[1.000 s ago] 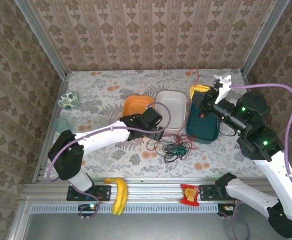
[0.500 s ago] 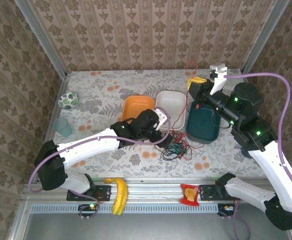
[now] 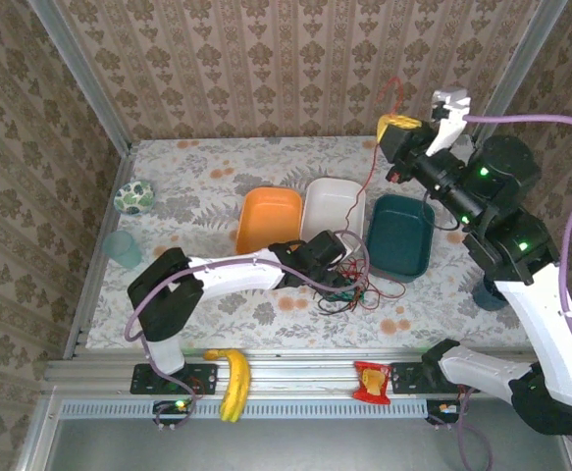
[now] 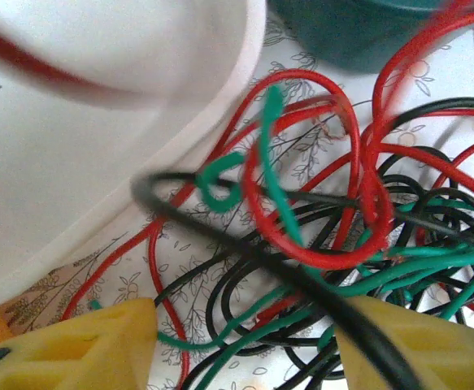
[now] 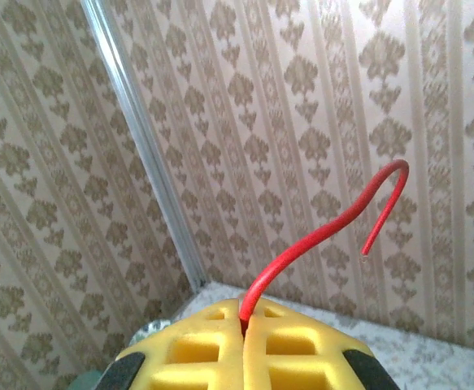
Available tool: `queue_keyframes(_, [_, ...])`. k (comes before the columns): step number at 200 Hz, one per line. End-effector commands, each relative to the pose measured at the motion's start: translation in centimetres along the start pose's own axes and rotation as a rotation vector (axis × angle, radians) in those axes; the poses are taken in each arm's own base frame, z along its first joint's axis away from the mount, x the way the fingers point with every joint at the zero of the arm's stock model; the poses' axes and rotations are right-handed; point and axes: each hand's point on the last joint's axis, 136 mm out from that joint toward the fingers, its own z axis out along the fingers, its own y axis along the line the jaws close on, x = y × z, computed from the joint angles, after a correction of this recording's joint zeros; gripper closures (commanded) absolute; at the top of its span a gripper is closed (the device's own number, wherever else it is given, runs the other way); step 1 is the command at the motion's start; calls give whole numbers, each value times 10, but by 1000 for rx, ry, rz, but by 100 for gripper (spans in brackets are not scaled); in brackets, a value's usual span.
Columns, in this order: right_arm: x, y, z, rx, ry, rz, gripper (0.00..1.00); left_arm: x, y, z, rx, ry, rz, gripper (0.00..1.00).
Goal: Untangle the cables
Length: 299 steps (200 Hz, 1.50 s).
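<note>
Clamping one red cable point(image 5: 263, 280), the right claw point(image 3: 400, 123) hangs high, far right; the left claw point(image 4: 245, 341) gapes over the tangled cables point(image 3: 352, 291) on the table point(image 3: 197, 186), near side of three tubs point(image 3: 333, 186).

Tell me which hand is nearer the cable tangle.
Left. The left hand is down at the tangle, open over its wires; the right hand is raised far beyond it, pinching one red cable.
</note>
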Motion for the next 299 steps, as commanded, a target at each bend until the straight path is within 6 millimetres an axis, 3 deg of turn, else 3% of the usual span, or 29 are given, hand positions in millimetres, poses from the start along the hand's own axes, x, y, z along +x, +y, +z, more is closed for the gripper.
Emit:
queue_keyframes(1, [-43,-1,-14,40,-120,-60,100,-17,4,-6,-35,-46,-24,58])
queue_keyframes(21, [-65,-7,-21,90,-179,-100,100,-17,8,-8,-50,-58,-35,77])
queue_keyframes(49, [-89,-22,-28,208,-250,-148,100,-19,14,-15,-81,-75,-48,85])
queue_keyframes(61, [-91,-34,-28,273,-251,-157,100,-22,18,-21,-98,-91,-56,89])
queue_keyframes(78, [-77,-52,-23,349,-215,-154,100,-28,24,-34,-121,-135,-72,93])
queue_keyframes(120, [3,-96,-5,478,-18,-109,100,-54,40,-81,-107,-332,-201,94])
queue_keyframes(141, [50,-119,-2,558,106,-141,100,-62,53,-102,-91,-439,-285,73])
queue_keyframes(162, [98,-146,-8,665,223,-194,100,-57,68,-113,-107,-506,-353,52])
queue_keyframes(175, [127,-159,-12,716,293,-219,100,-52,75,-116,-131,-526,-371,40])
queue_keyframes(213, [209,-192,-29,816,461,-206,100,-44,87,-116,-189,-515,-393,25])
queue_keyframes(257, [300,-236,-44,884,614,18,100,-37,88,-108,-201,-494,-400,14])
queue_keyframes(278, [332,-251,-41,863,656,144,100,-38,84,-105,-175,-496,-402,9])
queue_keyframes(299, [358,-260,-34,846,716,226,100,-42,80,-105,-170,-523,-362,12])
